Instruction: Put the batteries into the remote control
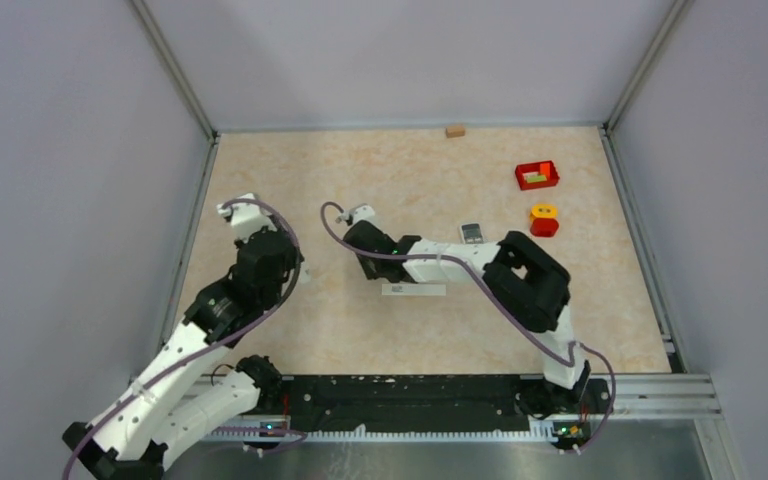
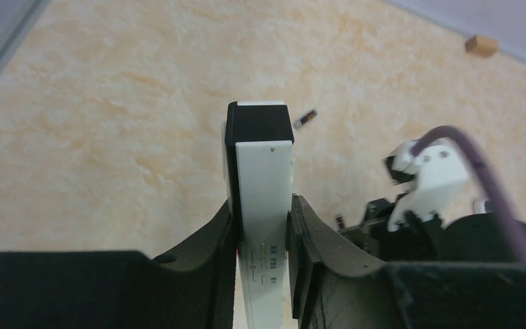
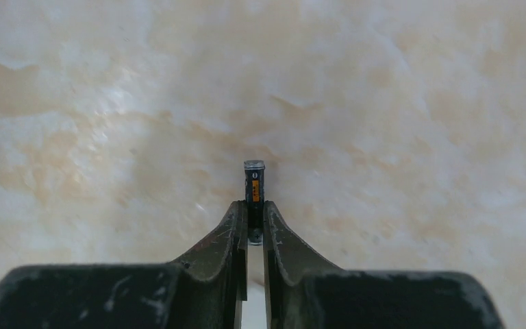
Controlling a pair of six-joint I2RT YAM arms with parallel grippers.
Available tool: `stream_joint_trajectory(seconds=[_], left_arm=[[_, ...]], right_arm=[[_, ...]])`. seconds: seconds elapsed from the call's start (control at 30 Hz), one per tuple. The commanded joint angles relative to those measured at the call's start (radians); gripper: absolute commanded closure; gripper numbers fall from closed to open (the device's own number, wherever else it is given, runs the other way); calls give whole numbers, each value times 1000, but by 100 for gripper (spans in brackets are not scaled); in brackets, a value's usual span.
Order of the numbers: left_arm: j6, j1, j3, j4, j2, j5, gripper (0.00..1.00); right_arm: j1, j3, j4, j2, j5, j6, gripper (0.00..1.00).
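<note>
Right gripper (image 3: 253, 209) jaws clench one end of a slim dark cylindrical battery (image 3: 254, 179), which points toward the beige marbled counter (image 3: 383, 103). This short hold may let it pivot or drop. Left gripper (image 2: 264, 205) jaws grasp a black-ended white plastic slab (image 2: 264, 157).

Our left tool (image 2: 264, 212) grips a white bar (image 2: 265, 175); our right tool (image 3: 255, 209), its arm stretched leftward, pinches a small battery (image 3: 254, 181).

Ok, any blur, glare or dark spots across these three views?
Top external: even light, soft shadows, sharp. Left wrist: left end effector underexposed around the bright white black-capped piece; loose battery small and soft. Right wrist: pale sheen on the table, right end effector dark, held battery legible.
</note>
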Motion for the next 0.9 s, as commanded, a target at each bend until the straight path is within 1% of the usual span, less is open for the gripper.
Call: stream_joint_trajectory(seconds=[0.0, 0.1, 0.2, 0.3, 0.4, 0.53, 0.6, 0.73, 0.87], left_arm=[[43, 6, -7, 112, 81, 209, 90], [69, 18, -43, 229, 101, 379, 90], [72, 37, -58, 330, 138, 568, 91], [43, 57, -44, 406, 189, 788, 95], [15, 64, -17, 485, 248, 946, 96], [-20, 66, -14, 609, 288, 1080, 97], [-45, 66, -22, 678, 304, 1147, 98], [-88, 67, -27, 756, 326, 1219, 99], [-107, 66, -43, 802, 328, 1229, 99]], right_arm=[[-79, -197, 44, -283, -40, 84, 96], [-134, -342, 95, -436, -100, 113, 96], [-172, -445, 129, -578, -149, 114, 96], [-185, -526, 170, -717, -213, 96, 96], [-187, -625, 280, -879, -315, 74, 96], [-187, -708, 384, -1064, -446, 54, 96], [-188, -722, 411, -1112, -506, 38, 95], [-188, -720, 421, -1148, -633, 10, 95], [-187, -711, 411, -1148, -704, 2, 95]])
